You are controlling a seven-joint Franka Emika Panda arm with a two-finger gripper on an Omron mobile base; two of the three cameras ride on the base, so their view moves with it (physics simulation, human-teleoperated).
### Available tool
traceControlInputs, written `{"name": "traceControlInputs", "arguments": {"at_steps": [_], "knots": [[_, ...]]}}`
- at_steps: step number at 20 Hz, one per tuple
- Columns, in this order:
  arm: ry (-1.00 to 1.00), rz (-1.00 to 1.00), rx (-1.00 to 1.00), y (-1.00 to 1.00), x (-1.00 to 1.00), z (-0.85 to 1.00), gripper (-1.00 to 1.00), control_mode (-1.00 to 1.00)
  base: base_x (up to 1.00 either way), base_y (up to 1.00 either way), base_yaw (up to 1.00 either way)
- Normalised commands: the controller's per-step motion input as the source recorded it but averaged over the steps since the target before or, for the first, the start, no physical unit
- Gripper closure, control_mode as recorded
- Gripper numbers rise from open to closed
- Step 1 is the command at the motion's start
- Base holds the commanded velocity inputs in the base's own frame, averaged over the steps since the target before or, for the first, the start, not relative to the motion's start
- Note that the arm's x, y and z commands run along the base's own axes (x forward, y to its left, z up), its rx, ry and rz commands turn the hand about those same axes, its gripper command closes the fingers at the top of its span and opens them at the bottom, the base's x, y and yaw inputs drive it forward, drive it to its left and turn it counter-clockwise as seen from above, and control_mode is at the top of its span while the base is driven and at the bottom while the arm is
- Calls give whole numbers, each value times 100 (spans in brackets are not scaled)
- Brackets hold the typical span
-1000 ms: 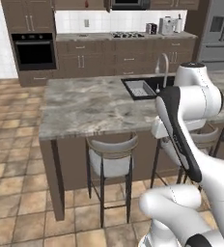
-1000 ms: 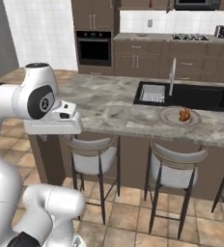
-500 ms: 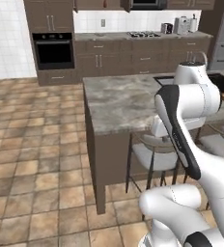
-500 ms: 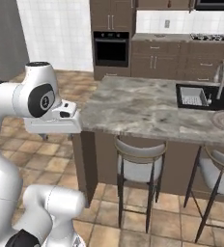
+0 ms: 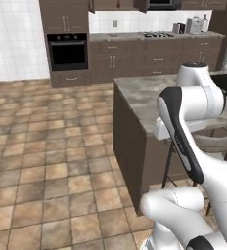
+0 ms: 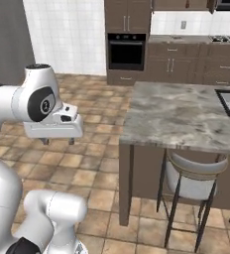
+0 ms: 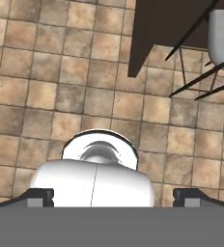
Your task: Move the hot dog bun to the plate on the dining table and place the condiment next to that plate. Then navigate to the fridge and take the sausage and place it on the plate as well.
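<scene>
- Table (image 6: 186, 114): its end now lies at 1 o'clock in the right base view. A second ago its sink side was dead ahead, so the base has swung, not the things.
- Gripper (image 7: 114, 195) hangs over floor tiles (image 7: 61, 72), jaws wide, empty.
- Likely the fridge leg is starting.
- Oven (image 6: 127, 49) stands far off at 12 o'clock.

floor (image 5: 47, 161): brown square tiles
wall (image 5: 12, 39): white tiles
oven (image 5: 66, 51): black, set in dark brown cupboards
stool (image 6: 189, 181): grey seat, thin black legs
</scene>
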Motion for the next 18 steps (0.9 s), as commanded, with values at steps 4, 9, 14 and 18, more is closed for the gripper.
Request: {"name": "traceControlInputs", "arguments": {"at_steps": [4, 9, 14, 18], "knots": [[0, 0, 0, 0, 0, 0, -100, 100, 85, 100, -14], [0, 0, 0, 0, 0, 0, -100, 100, 100, 100, -15], [0, 0, 0, 0, 0, 0, -100, 100, 100, 79, -14], [0, 0, 0, 0, 0, 0, -100, 100, 100, 51, -13]]}}
